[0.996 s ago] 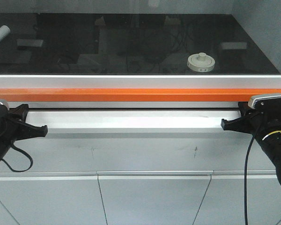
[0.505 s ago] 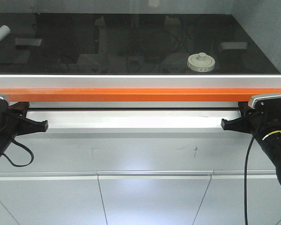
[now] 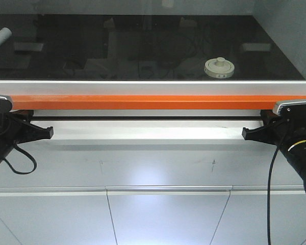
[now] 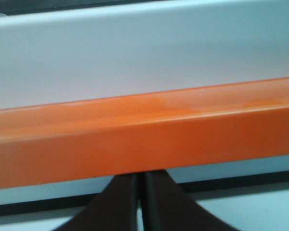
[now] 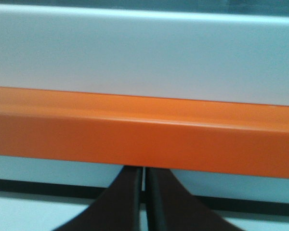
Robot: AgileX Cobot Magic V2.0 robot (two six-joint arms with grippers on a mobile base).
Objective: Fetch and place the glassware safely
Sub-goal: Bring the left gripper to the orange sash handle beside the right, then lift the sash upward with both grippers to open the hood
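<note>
At nine o'clock the left gripper (image 3: 50, 132) has risen under the orange bar (image 3: 153, 102). The jar (image 3: 219, 68) stands at one o'clock on the worktop (image 3: 275, 61). The right gripper (image 3: 245, 134), at three o'clock, sits likewise, and both are closed empty (lifting seems next).

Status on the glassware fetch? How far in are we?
Done: nothing on the jar; it sits lidded behind the lowered glass sash, untouched. In hand: left gripper and right gripper, jaws together, sit under the sash's orange bar, apparently to lift it. Left: raise sash, reach in, grasp jar, place it.
</note>
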